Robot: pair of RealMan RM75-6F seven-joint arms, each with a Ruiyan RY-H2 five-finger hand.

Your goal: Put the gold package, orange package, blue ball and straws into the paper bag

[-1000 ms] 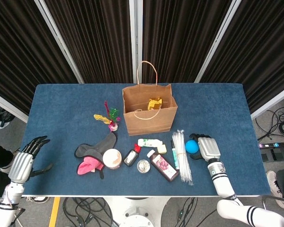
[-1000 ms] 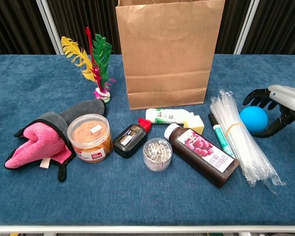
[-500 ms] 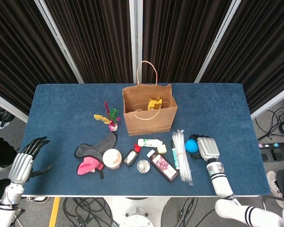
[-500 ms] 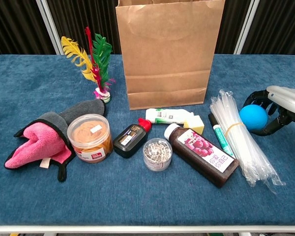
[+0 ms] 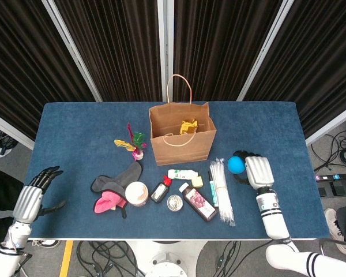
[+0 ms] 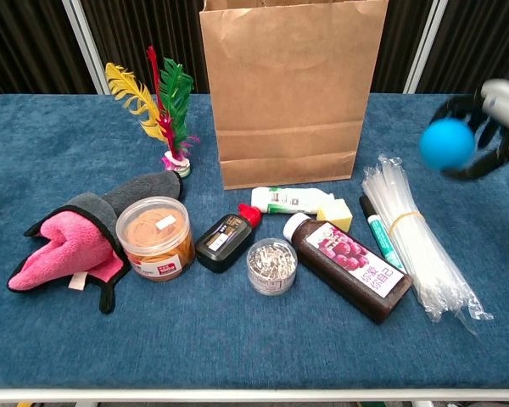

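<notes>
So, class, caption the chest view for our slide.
Right hand lifts the round blue ball beside the upright brown paper bag.

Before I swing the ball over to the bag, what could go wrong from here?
The blue ball is round and the right robot hand holds it in curled fingers, so it may slip and roll off. The paper bag stands unsupported, and a knock on its rim could tip it. The straws lie just below the hand, so a low path may scatter them.
</notes>
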